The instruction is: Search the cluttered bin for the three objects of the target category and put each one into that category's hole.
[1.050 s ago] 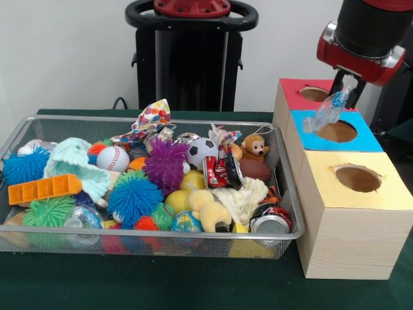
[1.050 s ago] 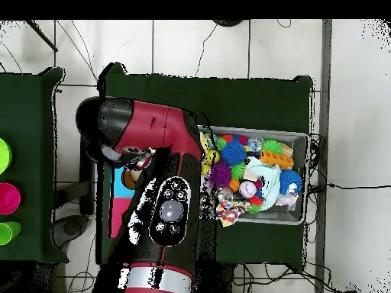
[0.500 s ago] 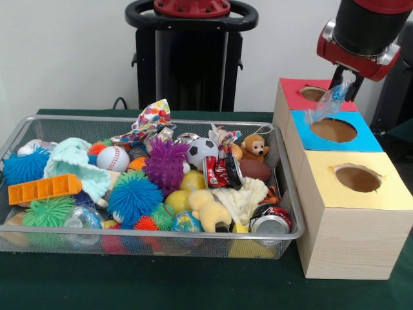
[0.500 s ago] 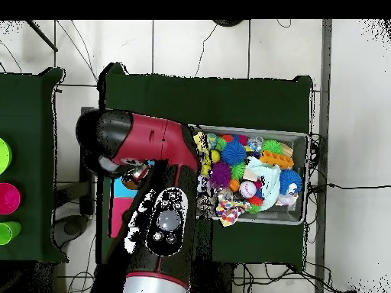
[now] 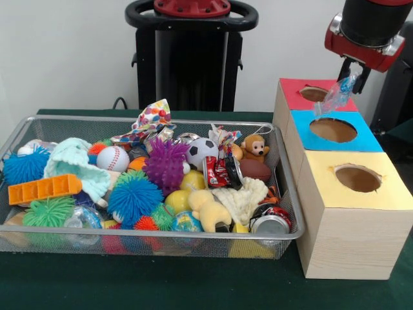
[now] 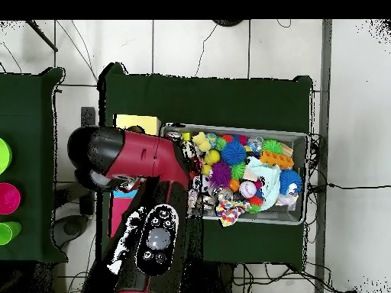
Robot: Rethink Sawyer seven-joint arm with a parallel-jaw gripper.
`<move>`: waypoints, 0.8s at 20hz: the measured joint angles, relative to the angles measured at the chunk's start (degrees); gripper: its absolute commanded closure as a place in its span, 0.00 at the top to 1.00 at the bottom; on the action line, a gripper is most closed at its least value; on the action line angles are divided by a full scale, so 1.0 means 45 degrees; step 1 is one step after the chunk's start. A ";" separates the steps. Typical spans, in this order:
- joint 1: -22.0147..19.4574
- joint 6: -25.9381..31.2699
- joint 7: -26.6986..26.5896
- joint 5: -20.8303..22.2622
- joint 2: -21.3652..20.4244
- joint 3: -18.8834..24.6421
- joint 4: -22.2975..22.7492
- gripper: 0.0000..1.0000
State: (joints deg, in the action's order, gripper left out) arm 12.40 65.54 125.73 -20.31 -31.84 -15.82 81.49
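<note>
My gripper hangs at the top right of the front view, shut on a crumpled clear plastic bottle with blue markings. The bottle dangles tilted over the wooden box, above the edge between the red section's hole and the blue section's hole. The yellow section's hole lies nearest the camera. The wire bin to the left holds crushed cans, balls and soft toys. In the overhead view the arm hides the gripper and most of the box; parts of the yellow, blue and red sections show.
The bin is packed with spiky rubber balls, a baseball, a soccer ball, a monkey toy and cloth pieces. Coloured cups stand on a second table at the overhead view's left edge.
The gripper has carried the bottle away from over the blue hole toward the red section. The bin's contents have not moved.
</note>
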 measured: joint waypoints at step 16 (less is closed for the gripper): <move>0.0101 -0.1899 0.0000 -0.0936 0.0206 0.0006 0.0607 0.00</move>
State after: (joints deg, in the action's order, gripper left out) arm 12.85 57.00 125.73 -24.52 -30.91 -15.79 84.22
